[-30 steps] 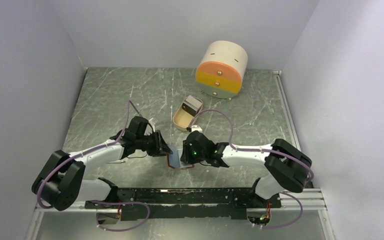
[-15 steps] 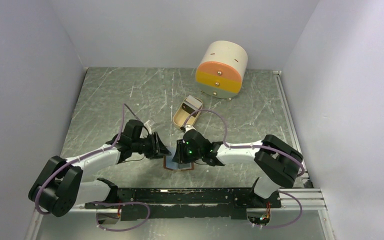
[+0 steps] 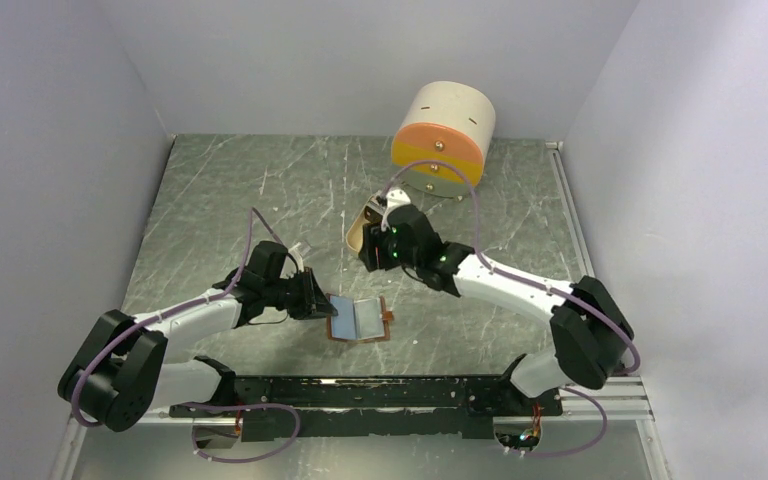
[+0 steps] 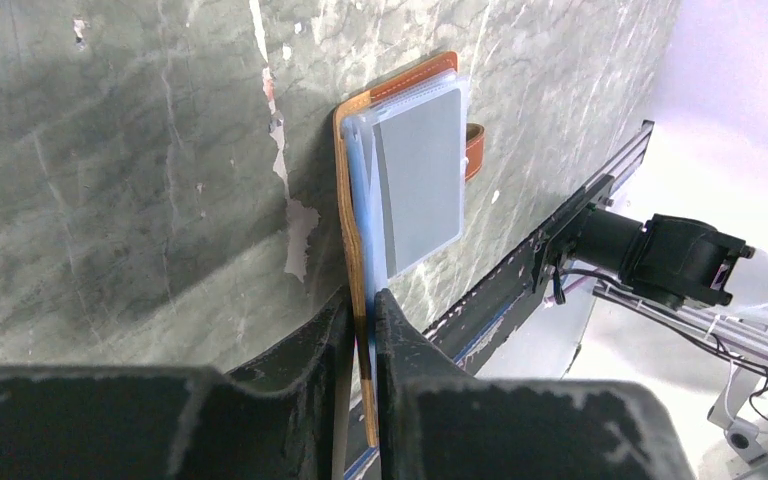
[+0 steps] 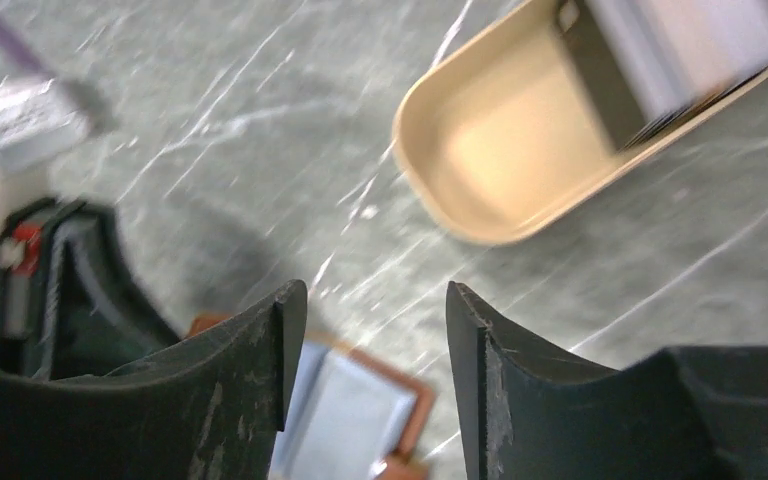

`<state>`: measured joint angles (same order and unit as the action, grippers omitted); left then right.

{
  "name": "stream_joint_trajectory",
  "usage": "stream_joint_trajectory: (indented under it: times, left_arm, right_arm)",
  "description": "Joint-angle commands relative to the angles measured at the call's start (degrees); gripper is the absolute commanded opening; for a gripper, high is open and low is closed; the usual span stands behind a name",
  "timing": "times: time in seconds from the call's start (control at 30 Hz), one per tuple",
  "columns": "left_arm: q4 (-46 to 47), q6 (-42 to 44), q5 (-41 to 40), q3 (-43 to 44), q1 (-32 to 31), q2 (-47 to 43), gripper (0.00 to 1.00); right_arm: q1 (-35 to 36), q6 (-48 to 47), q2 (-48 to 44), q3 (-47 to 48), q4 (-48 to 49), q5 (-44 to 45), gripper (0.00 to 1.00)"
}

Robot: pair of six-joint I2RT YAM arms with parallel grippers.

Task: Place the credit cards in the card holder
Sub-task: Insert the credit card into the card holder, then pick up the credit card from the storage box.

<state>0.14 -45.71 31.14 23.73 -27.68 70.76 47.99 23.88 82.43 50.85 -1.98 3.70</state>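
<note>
One card holder point(image 4: 352, 215) edge in L gripper point(image 4: 362, 305); R gripper point(image 5: 375, 300) prob. spread.

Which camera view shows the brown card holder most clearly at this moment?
The left wrist view: the card holder lies open and close, its clear pockets and snap tab sharp. The top view shows it small; the right wrist view catches only a blurred corner at the bottom edge.

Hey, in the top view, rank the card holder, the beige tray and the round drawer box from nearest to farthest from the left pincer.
1. Card holder: lying open right at the left pincer, which clamps its edge.
2. Beige tray: farther back, mid-table.
3. Round drawer box: at the back wall, right of centre.
</note>
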Motion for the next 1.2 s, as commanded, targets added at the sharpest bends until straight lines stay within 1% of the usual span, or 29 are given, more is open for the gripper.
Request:
stream_joint_trajectory:
  times: [0.0, 0.07, 0.17, 0.3, 0.5, 0.6, 0.73, 0.97, 1.07, 1.17]
  left_arm:
    - [0.15, 2.1, 1.96, 0.82, 0.26, -1.21, 0.17]
    - [1.08, 1.99, 2.75, 0.44, 0.26, -1.48, 0.18]
    - [3.79, 1.06, 4.97, -0.47, 0.26, -1.18, 0.2]
    - [3.38, 1.49, 5.35, -0.39, 0.28, -0.11, 0.2]
    - [3.16, 1.29, 5.71, -0.85, 0.3, -1.21, 0.2]
    - [2.86, 1.29, 5.69, -0.81, 0.27, -1.95, 0.21]
    - [2.09, 1.36, 5.37, -0.61, 0.27, -2.48, 0.2]
    - [3.12, 0.7, 5.23, -1.63, 0.3, -3.32, 0.21]
    - [3.21, 0.6, 5.3, -1.76, 0.26, -3.2, 0.2]
    - [1.82, 1.32, 5.06, -1.27, 0.31, -3.62, 0.2]
  right_arm:
    - [-3.78, -15.03, 4.83, 7.57, -3.18, 4.52, 0.6]
    - [-4.44, -19.66, 8.34, 11.81, -4.75, 7.29, 0.64]
    - [-6.1, -25.29, 14.87, 17.18, -6.31, 9.58, 0.68]
    - [-6.68, -31.13, 21.78, 24.17, -9.27, 14.55, 0.7]
    - [-6.84, -37.33, 28.66, 29.98, -10.92, 18.09, 0.71]
    - [-6.85, -38.64, 31.4, 32.0, -11.63, 19.54, 0.71]
    - [-6.08, -40.02, 34.53, 34.66, -12.32, 23.6, 0.71]
    - [-6.1, -41.79, 37.39, 37.04, -13.24, 26.59, 0.71]
    - [-6.16, -41.4, 38.09, 37.67, -13.1, 26.76, 0.69]
    - [-6.16, -40.24, 38.48, 38.17, -13.64, 27.12, 0.63]
